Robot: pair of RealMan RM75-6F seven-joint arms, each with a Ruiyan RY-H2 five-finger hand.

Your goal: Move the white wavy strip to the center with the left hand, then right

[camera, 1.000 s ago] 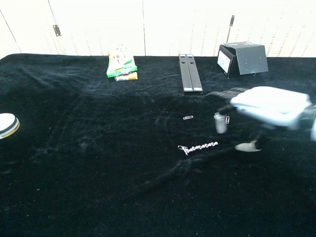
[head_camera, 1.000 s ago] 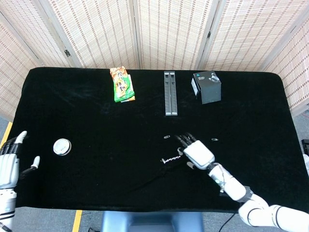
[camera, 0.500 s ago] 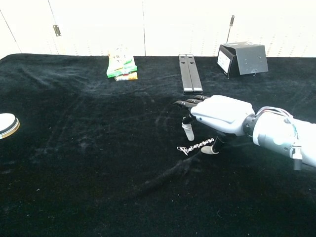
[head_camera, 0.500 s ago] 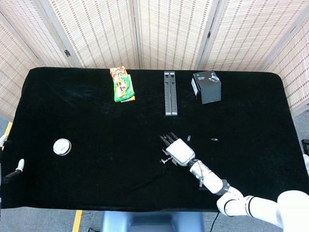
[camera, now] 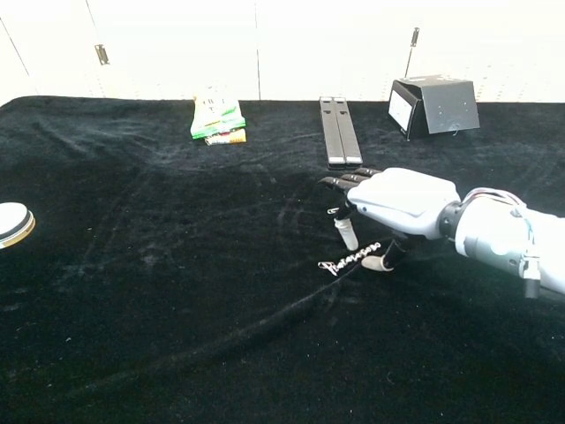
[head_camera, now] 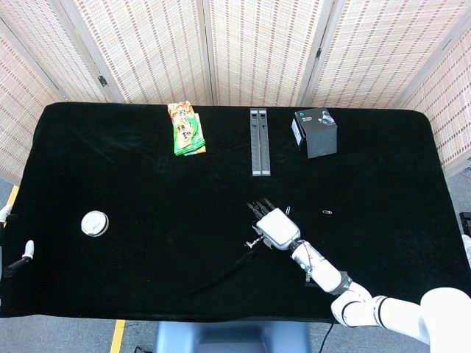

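Note:
The white wavy strip (camera: 347, 260) lies on the black cloth near the table's middle, slanting up to the right; only its left end (head_camera: 253, 243) shows in the head view. My right hand (camera: 399, 201) hovers low over its right end, fingers spread and pointing left. The thumb tip (camera: 379, 264) rests at the strip's right end and one fingertip (camera: 346, 237) hangs just above it. I see no firm grip. Of my left hand (head_camera: 15, 254), only two parted fingertips show at the left edge of the head view, holding nothing.
Along the back stand a green snack packet (head_camera: 186, 129), a pair of black bars (head_camera: 257, 142) and a black box (head_camera: 316, 132). A round white tin (head_camera: 94, 223) sits at the left. Two paper clips (head_camera: 327, 212) (head_camera: 288, 211) lie beside my right hand.
Over the last second my right hand swept left from beside the strip to settle over its right end. My left hand drew back to the left edge. The strip has barely shifted.

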